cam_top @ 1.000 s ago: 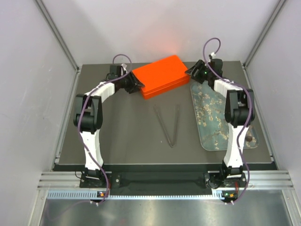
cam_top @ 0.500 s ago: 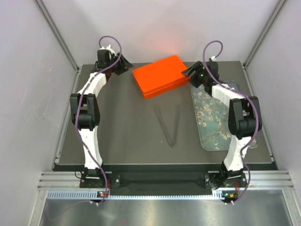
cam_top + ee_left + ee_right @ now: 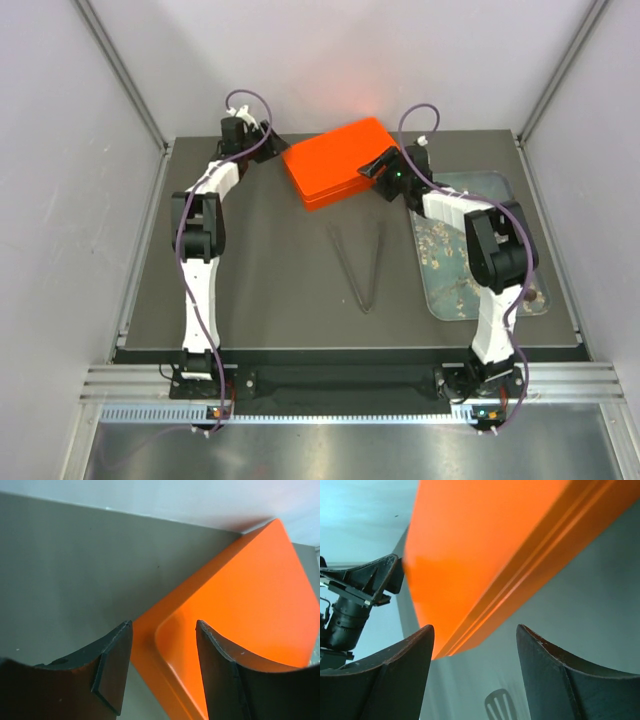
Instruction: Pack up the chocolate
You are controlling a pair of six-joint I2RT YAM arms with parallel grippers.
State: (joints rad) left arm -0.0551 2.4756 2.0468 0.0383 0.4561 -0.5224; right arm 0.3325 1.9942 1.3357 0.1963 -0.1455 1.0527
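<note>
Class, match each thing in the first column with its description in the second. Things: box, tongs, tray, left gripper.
Column 1:
1. box
2. tongs
3. tray
4. left gripper

Column 2:
A. open, holding nothing
B. orange, closed
C. grey-blue with a blossom print
D. dark, lying in a V shape

Pairs: 1-B, 2-D, 3-C, 4-A
</note>
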